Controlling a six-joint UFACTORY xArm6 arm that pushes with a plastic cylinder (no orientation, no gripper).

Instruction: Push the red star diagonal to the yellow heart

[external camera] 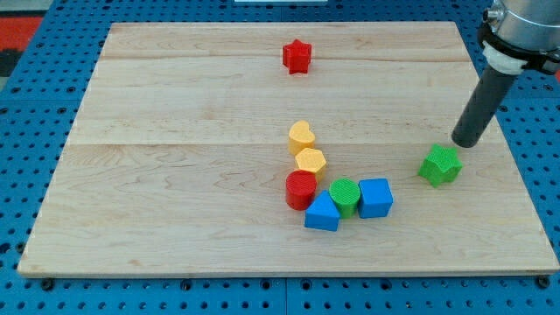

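Note:
The red star (297,56) lies near the view's top, a little right of the middle of the wooden board (175,175). The yellow heart (301,136) lies well below it, at the top of a cluster of blocks. My tip (465,143) rests on the board at the view's right, just above and to the right of a green star (440,164). The tip is far to the right of and below the red star and touches neither task block.
Below the yellow heart lie a yellow hexagon (310,162), a red cylinder (300,189), a green cylinder (345,196), a blue cube (375,197) and another blue block (323,213), packed close together. A blue pegboard (26,131) surrounds the board.

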